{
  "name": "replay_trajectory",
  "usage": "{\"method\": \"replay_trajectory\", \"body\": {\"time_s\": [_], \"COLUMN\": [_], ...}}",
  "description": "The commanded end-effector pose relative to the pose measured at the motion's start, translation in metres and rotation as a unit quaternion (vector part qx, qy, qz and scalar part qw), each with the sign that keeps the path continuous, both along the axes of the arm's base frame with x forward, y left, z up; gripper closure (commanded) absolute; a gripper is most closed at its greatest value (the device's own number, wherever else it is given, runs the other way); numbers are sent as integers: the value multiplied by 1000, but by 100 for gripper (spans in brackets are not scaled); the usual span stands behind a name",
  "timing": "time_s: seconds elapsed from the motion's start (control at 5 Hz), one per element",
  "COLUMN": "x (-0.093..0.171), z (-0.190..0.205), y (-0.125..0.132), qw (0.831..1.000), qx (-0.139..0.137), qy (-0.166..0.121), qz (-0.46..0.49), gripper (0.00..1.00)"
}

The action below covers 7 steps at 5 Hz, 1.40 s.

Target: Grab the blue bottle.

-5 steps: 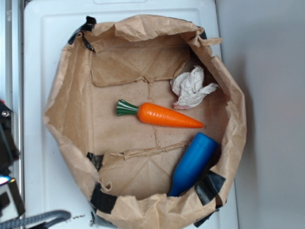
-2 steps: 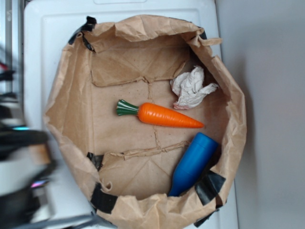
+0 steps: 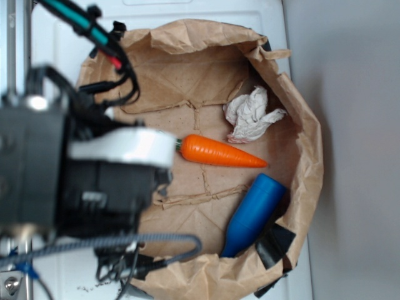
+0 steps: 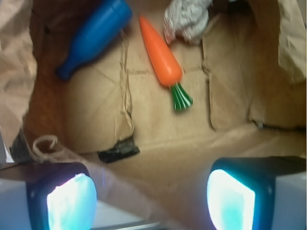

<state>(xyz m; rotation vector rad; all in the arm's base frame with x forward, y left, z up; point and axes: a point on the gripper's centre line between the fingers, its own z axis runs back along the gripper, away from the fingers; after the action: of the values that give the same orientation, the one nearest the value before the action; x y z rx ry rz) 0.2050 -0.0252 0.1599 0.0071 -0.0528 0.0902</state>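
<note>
The blue bottle [image 3: 254, 214] lies on its side in the lower right of the brown paper bag [image 3: 94, 150], neck toward the bag's near wall. In the wrist view the blue bottle [image 4: 93, 37] sits at the top left, far from my gripper [image 4: 151, 199]. My gripper stands open, its two glowing pads [image 4: 71, 201] wide apart with nothing between them, above the bag's left side. In the exterior view the arm and wrist [image 3: 81, 181] cover the bag's left side, and the fingertips are hidden there.
An orange carrot [image 3: 219, 152] with a green top lies across the bag's middle, beside the bottle. A crumpled white paper [image 3: 251, 115] sits at the back right. Black tape [image 3: 275, 244] patches the bag wall near the bottle's neck. The bag rests on a white tray [image 3: 56, 37].
The arm has swung in from the left edge and now hangs over the bag's left side, hiding the carrot's green top. Bottle, carrot and paper have not moved.
</note>
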Motion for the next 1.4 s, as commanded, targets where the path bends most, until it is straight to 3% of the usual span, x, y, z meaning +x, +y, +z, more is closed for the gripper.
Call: {"method": "replay_trajectory", "body": {"time_s": [0.0, 0.2, 0.4, 0.6, 1.2], "x": [11, 61, 109, 159, 159], "z": [-7, -56, -76, -86, -86], "y": [13, 19, 13, 4, 4], "qw": [993, 991, 987, 983, 983], "qx": [-39, -55, -48, -62, -62], "qy": [-70, -33, -23, -21, -21], "qz": [81, 118, 151, 172, 172], "gripper": [0, 0, 0, 0, 0]}}
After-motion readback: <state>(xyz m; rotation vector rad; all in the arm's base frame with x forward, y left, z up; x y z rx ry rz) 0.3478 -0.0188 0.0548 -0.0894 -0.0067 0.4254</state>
